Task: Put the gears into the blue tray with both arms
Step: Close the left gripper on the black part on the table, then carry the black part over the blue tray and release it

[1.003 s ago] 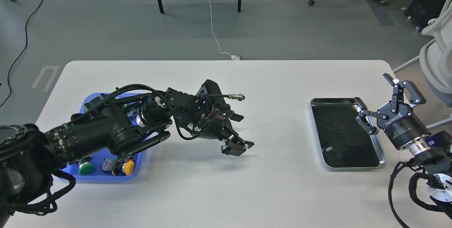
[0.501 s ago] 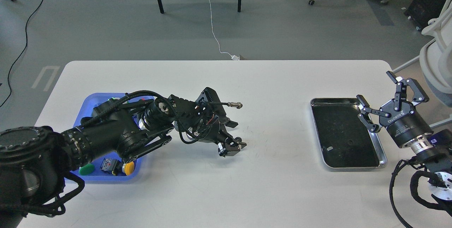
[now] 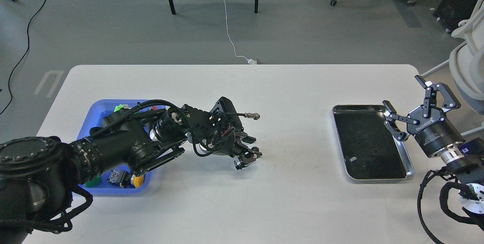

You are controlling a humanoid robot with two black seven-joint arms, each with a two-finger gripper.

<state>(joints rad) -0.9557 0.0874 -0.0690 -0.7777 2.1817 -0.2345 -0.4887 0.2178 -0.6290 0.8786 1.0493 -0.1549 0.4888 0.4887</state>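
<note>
Fingers of my left black two-finger gripper point down at the white table, low over its middle, just right of the shallow bright-blue plastic tray. A tiny black toothed disc, a gear, shows at the fingertips, at the far finger. Whether the fingers pinch it or merely flank it I cannot tell; they stand close together, with the view too dark to show the gap. The wrist is rolled over, I judge, so the fingers come at the flat gear from above.

Left forearm lies across the blue tray, hiding most of it. Visible in the tray: a yellow-capped push-button and a green-capped one at the near edge, a green piece at the far edge. No gear visible inside, though much is covered.

Right black two-finger gripper, lettered ROBOTIQ, is spread wide with nothing between the fingers, held over the right rim of the silver metal tray with black liner near the table's right edge. A small dark round spot sits on the liner, possibly another gear, too small to be sure, well apart from those fingers. A small pale chip lies near the silver tray's near-left corner.

Judgement: left side is the working one; the blue tray is a short carry leftward.
</note>
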